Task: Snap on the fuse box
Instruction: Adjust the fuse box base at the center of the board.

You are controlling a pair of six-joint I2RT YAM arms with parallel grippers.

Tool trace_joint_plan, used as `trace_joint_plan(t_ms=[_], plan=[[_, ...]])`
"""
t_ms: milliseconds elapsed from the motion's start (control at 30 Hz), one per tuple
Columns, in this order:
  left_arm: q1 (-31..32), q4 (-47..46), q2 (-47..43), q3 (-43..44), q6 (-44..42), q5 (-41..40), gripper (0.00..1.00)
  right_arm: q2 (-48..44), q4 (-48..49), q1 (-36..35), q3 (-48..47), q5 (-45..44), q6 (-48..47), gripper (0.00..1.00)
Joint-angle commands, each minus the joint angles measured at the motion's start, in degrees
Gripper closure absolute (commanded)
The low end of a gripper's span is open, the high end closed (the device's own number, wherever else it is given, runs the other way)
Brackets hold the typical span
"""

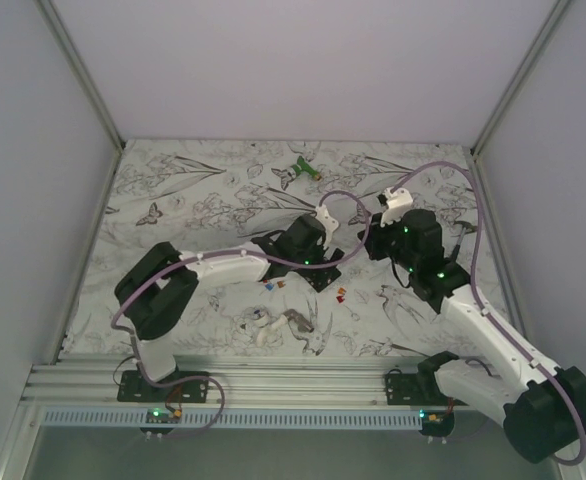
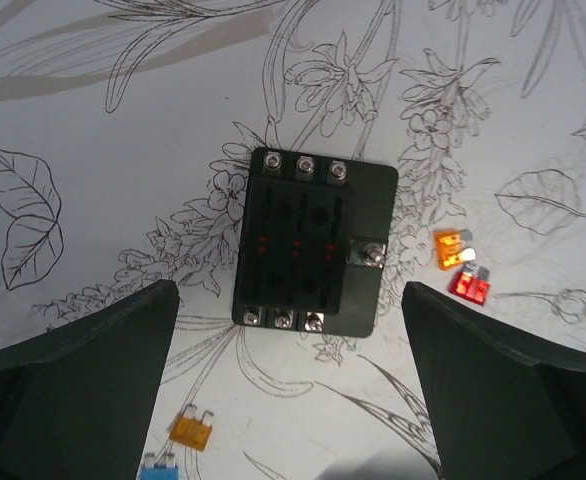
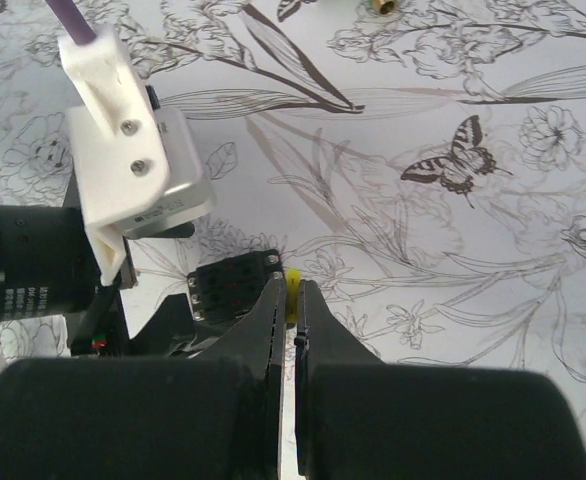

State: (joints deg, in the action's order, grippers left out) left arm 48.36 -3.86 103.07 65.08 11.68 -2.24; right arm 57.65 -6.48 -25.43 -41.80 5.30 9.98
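Wide-open left jaws hang over the fuse box (image 2: 313,250); the right jaws pinch a small yellow piece (image 3: 292,285), possibly a fuse.
Flat on the flowered worktop (image 2: 83,90) between the spread left jaws, touching neither, the fuse box looks stiff, light and apt to skid; its long smooth sides seem the best hold. An orange fuse (image 2: 447,247) and a red fuse (image 2: 470,288) lie near one side, and the right jaws crowd close, so room is tight.

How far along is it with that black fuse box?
Early on. Nothing looks done: the fuse box slots appear empty. In hand: the right gripper is shut on a small yellow piece beside the box, while the open left gripper hangs above it. Left: an orange fuse and a red fuse lie loose nearby.
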Motion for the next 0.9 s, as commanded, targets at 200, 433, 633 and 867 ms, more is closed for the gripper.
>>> trace_joint_plan(t_ms=[200,433,633,867], plan=[[0.50,4.73,7.70,7.27,0.98,-3.71,0.03,-1.88,0.51,1.86,1.17,-3.63,1.27,1.00],[1.24,8.75,11.34,10.47,2.89,-7.55,0.01,-1.27,0.85,2.04,1.44,-3.54,1.36,1.00],[1.39,11.25,9.94,9.06,2.94,-13.00,0.01,-0.70,0.99,2.05,1.37,-3.37,1.45,1.00],[0.63,13.86,5.94,6.54,2.57,-18.27,0.00,-0.44,0.86,2.01,1.22,-3.19,1.49,1.00]])
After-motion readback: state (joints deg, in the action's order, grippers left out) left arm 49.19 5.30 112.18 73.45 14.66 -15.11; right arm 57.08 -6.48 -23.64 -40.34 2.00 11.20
